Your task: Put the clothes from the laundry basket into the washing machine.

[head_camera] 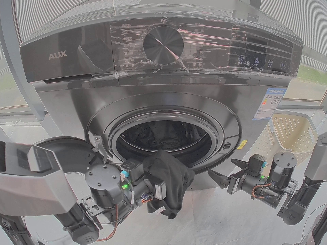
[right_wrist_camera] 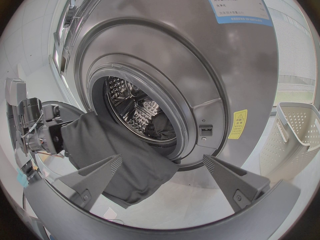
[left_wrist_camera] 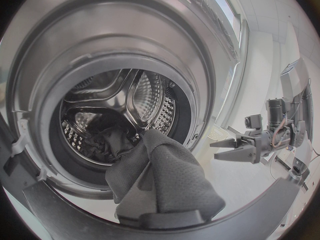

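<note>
Head view: left gripper holds dark garment at washer mouth

You have the grey front-loading washing machine [head_camera: 163, 85] straight ahead, with its round door [head_camera: 64, 150] swung open to the robot's left. Inside the perforated steel drum [left_wrist_camera: 146, 97] a heap of dark crumpled clothes [head_camera: 156, 135] lies on the bottom.

Your left gripper [head_camera: 158, 189] is clamped on a black knit garment [head_camera: 170, 177], just in front of the opening and below it. The garment's upper fold leans on the lower lip of the door ring [head_camera: 163, 116]. Most of it hangs outside, sagging below the gripper toward the floor. A small white tag shows at its lower edge.

Your right gripper [head_camera: 220, 169] has its fingers spread wide and holds nothing. It sits to the right of the opening, near the machine's lower front and apart from the garment.

The cream perforated plastic laundry basket [head_camera: 289, 130] stands just beside the machine's right side, behind the right arm. Its holed inner wall faces you; you cannot tell what lies at its bottom.

On the machine front you get a round metal dial [head_camera: 163, 45] under clear film, a blue-and-white label [head_camera: 270, 102] and a small yellow sticker [head_camera: 242, 144] by the latch.

The floor [head_camera: 211, 218] is pale glossy tile. Pale slatted blinds [head_camera: 289, 4] run behind the machine, with green showing through a window on the right.
</note>
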